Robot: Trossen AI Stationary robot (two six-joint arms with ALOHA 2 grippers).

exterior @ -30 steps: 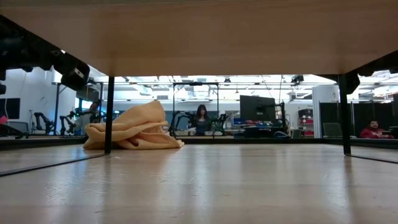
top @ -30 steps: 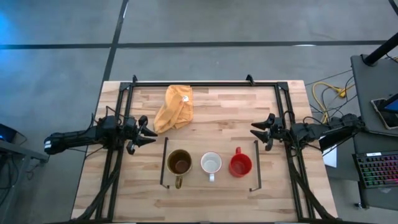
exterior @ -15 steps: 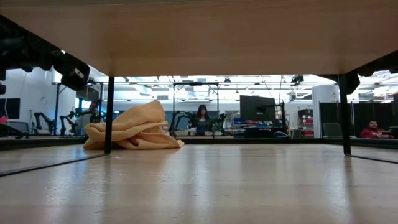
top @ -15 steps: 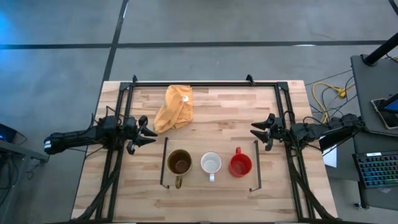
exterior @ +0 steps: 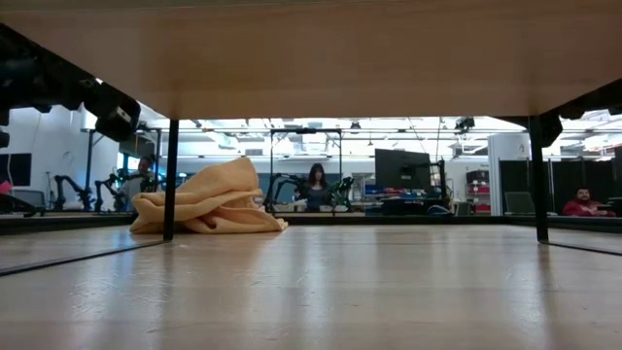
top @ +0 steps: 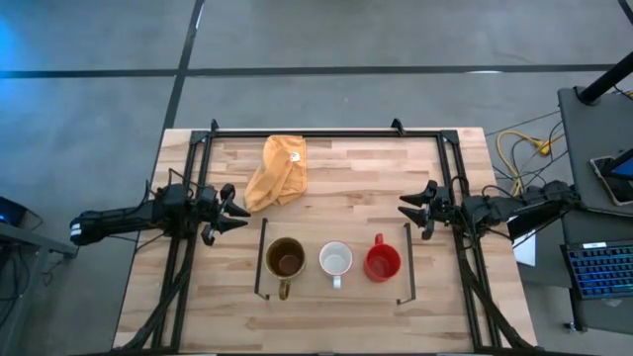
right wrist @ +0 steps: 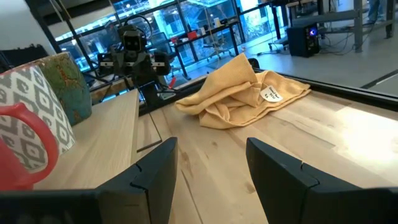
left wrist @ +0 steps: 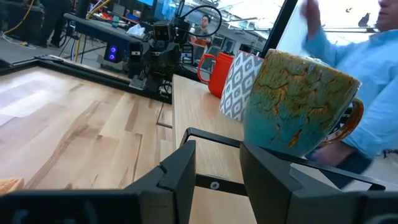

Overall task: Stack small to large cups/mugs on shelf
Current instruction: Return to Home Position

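Three mugs stand upright in a row on the light-wood shelf board (top: 309, 282): a brown-gold one (top: 285, 259) at the left, a white one (top: 336, 261) in the middle, a red one (top: 382, 263) at the right. My left gripper (top: 243, 216) is open and empty, left of the shelf's far left corner. In its wrist view (left wrist: 217, 149) the brown-gold mug (left wrist: 298, 106) stands nearest. My right gripper (top: 404, 212) is open and empty off the shelf's far right corner. In its wrist view (right wrist: 211, 146) the red mug (right wrist: 18, 149) is nearest.
A crumpled yellow-orange cloth (top: 279, 170) lies on the tabletop behind the shelf, toward the far left. The low view looks under the shelf board (exterior: 311, 58), past its black legs (exterior: 171, 180). A person's blue sleeve (left wrist: 367, 81) shows beyond the table's near edge.
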